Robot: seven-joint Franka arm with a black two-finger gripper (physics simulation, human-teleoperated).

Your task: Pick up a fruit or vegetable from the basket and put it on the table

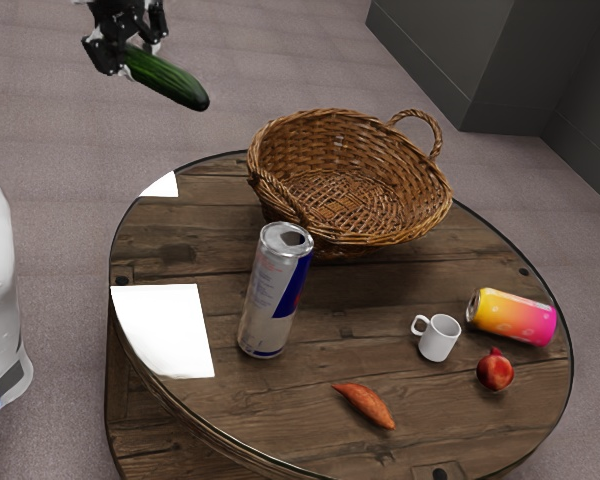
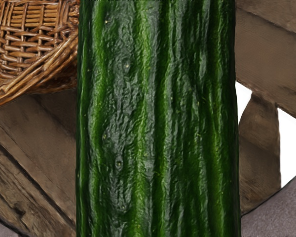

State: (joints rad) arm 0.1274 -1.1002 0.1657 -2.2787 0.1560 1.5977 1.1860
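The gripper (image 1: 128, 56) is held up in the air in the exterior view's upper left, its fingers parted by about the thickness of the cucumber (image 1: 170, 80), which is gripped between them near one end. The rest of the cucumber is left jutting out toward the basket's side, with its free end tipped downward; it is touched by neither the basket nor the table. In the wrist view it is seen close up, with the basket on one side of it and white patches on the other.

Below, the round wooden table (image 1: 220, 225) is topped by the wicker basket (image 1: 420, 215), set near the far edge, with its woven floor exposed. Just beside the basket, a tall silver and blue can (image 1: 267, 310) is stood upright. Two flat white patches, a larger one (image 1: 165, 330) and a smaller one (image 1: 163, 187), are seen at the table's edge in the exterior view's left.

Toward the exterior view's right, a small white mug (image 1: 440, 339) is placed near a yellow and pink can (image 1: 512, 317), which is laid on its side. A round red fruit (image 1: 495, 372) is set near both, and an orange, pointed root vegetable (image 1: 368, 405) is laid nearer the front edge.
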